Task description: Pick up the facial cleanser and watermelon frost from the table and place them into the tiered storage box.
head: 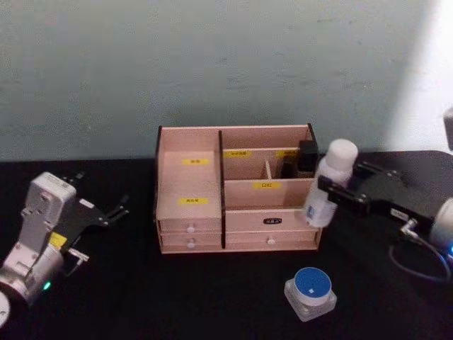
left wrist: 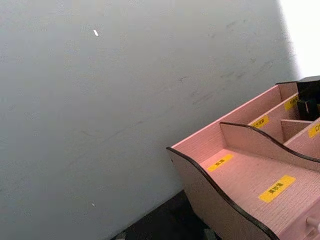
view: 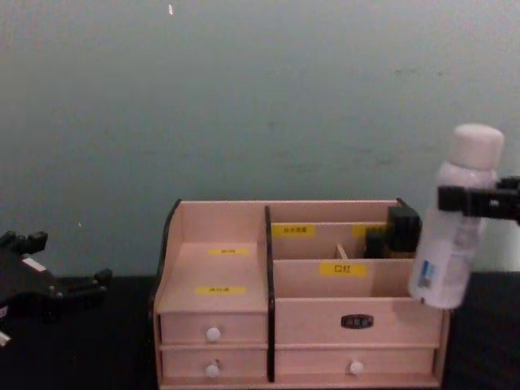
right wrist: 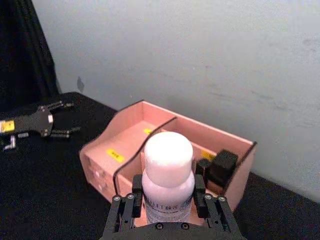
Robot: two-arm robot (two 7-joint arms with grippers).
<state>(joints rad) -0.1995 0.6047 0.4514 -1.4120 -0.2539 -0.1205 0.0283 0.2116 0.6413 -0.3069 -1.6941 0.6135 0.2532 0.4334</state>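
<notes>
The black table [head: 177, 301] carries a light pinkish wooden tiered storage box [head: 233, 212] with dark edges and small drawers at its middle, and, nearer on the right and apart from it, the squat frosted blue-lidded watermelon frost [head: 310, 292].

Cleanser [head: 327, 185] aloft beside box [head: 173, 184]; jar [head: 311, 292] in front.

A bare test bench, likely a lab; black-clothed table [head: 212, 297] against a plain grey-green wall [head: 212, 64].

Yellow label [view: 342, 269] reading 口红, on the tiered storage box [view: 301, 317] (the rest illegible)
</notes>
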